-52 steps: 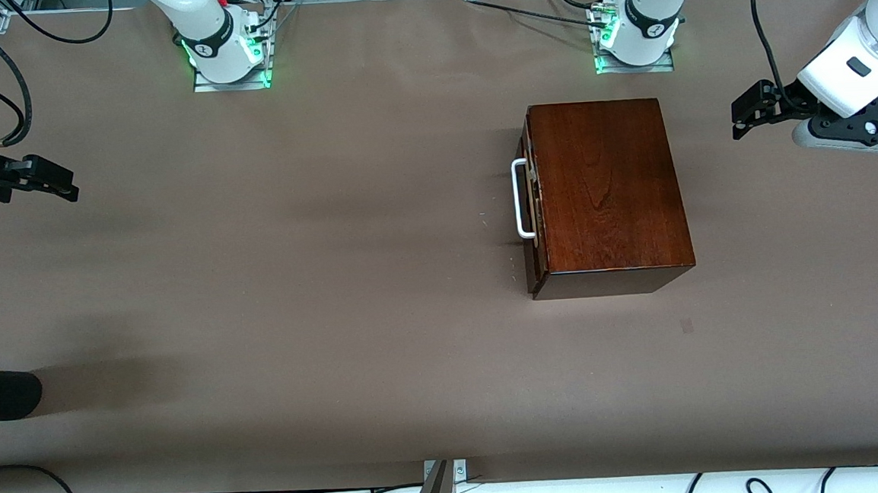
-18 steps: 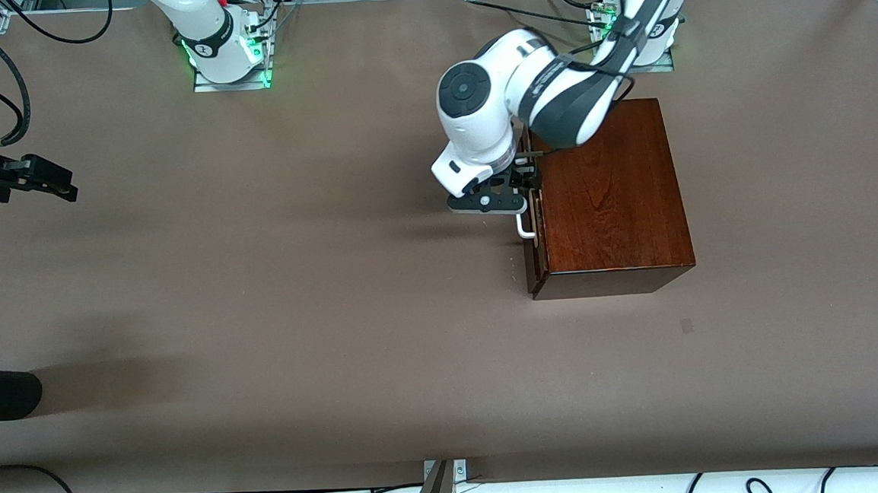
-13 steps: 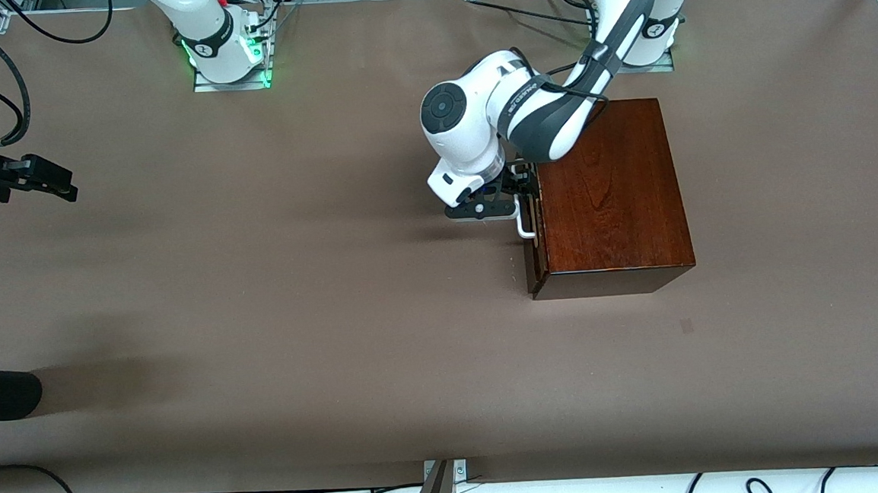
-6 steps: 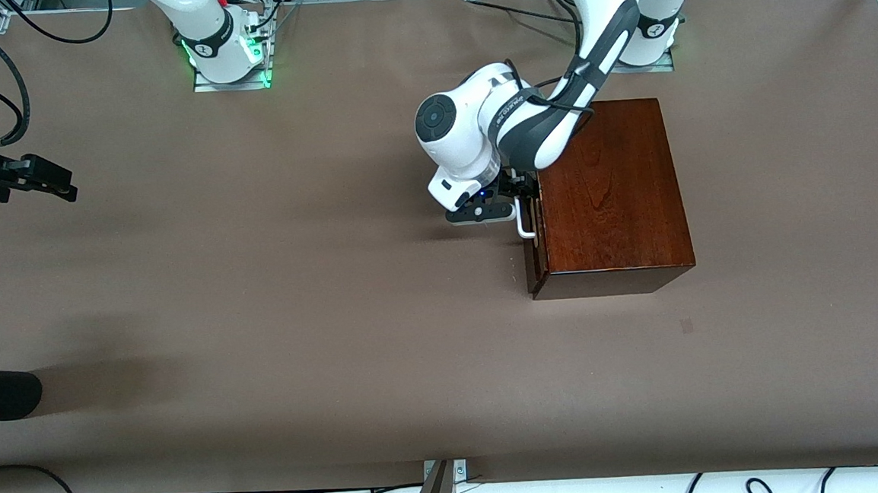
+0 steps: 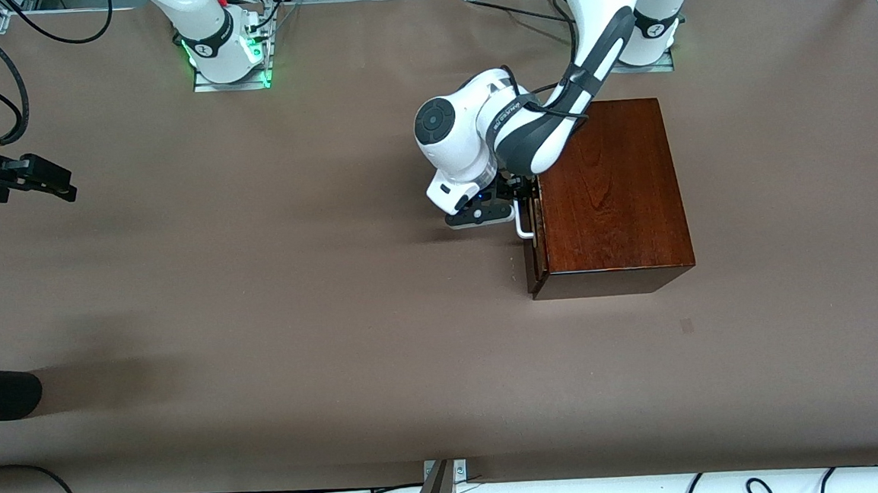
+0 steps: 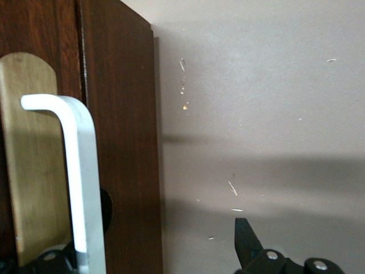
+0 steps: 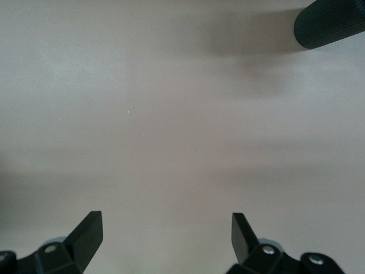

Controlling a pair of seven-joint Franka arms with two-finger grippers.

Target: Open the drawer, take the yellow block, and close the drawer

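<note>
Drawer (image 5: pixel 532 222) shut; left gripper (image 6: pixel 159 251) jaws spread around handle (image 6: pixel 80 182)

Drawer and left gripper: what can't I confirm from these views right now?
- Yellow block: unseen; the shut drawer in the wooden box hides it.
- Left gripper grip on white handle: one finger cut off by the left wrist view's edge; the front view's wrist covers it.

Shut drawer (image 5: pixel 534 218), white loop handle (image 5: pixel 521 225)

High front camera; wrist cameras face the table (image 5: pixel 259 288).
</note>
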